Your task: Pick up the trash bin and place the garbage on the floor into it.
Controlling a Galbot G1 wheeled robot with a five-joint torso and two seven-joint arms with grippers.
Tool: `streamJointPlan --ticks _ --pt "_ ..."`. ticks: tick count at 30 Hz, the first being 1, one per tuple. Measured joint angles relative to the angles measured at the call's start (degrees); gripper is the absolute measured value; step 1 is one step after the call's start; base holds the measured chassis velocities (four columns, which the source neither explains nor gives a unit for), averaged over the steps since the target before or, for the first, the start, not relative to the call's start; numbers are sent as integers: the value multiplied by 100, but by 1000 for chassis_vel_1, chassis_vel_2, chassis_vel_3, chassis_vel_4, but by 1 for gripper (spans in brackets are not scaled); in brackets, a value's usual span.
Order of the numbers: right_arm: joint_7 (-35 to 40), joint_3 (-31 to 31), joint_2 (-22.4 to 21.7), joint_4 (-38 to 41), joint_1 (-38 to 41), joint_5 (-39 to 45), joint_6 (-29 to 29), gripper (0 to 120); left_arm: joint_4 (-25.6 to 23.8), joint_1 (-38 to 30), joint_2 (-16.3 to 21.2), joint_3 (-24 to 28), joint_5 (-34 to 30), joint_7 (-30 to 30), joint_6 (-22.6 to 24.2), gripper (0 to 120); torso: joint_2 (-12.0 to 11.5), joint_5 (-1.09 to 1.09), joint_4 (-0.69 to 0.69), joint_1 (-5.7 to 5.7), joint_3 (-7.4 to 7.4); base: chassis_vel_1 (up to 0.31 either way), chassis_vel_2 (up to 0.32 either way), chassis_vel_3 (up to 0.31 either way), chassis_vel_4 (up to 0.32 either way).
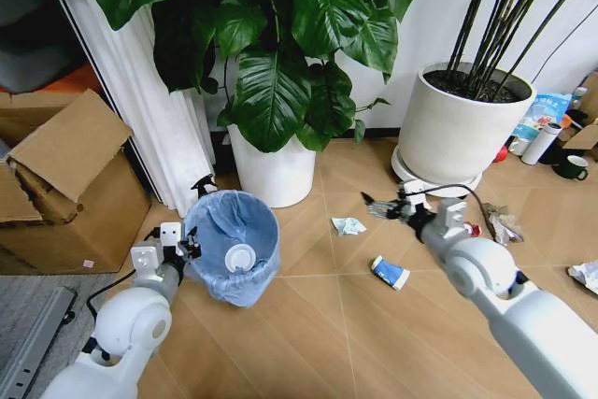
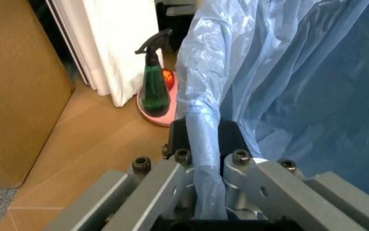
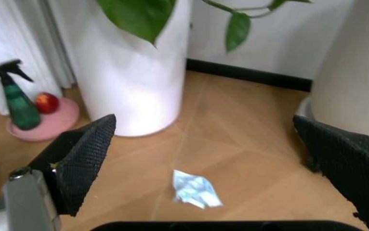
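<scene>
The trash bin [image 1: 232, 248], lined with a crinkly light-blue bag, is at my front left and tilts toward me, with a white disc [image 1: 241, 256] lying inside. My left gripper [image 1: 190, 248] is shut on its near-left rim; the left wrist view shows the fingers [image 2: 234, 144] clamped over the bag-covered rim [image 2: 204, 144]. My right gripper [image 1: 381, 206] hangs open above the floor [image 1: 318, 324], a little right of a crumpled white paper [image 1: 348, 225]. That paper [image 3: 195, 189] lies between the spread fingers [image 3: 82, 161] in the right wrist view. A blue-white cup [image 1: 390, 272] lies nearer me.
Two white plant pots [image 1: 274, 170] [image 1: 458, 123] stand behind. Cardboard boxes [image 1: 65, 189] are at the left beside a white curtain [image 1: 140, 91]. A green spray bottle [image 2: 153, 86] stands on a pink dish [image 2: 162, 115]. Foil bits [image 1: 505, 223] and more paper [image 1: 587, 275] lie right.
</scene>
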Motion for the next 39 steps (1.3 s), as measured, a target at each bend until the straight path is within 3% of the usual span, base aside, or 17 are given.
streamJointPlan --ticks 12,39 --pt "-197 385 159 -50 -600 -301 215 100 -60 93 22 12 21 -3 -16 0 0 -1 1 0 0 0 0 0 0" --pt "-238 116 253 -217 -538 -414 360 100 -156 183 14 6 42 10 -115 0 0 -2 0 1 1 -86 -91 91 82"
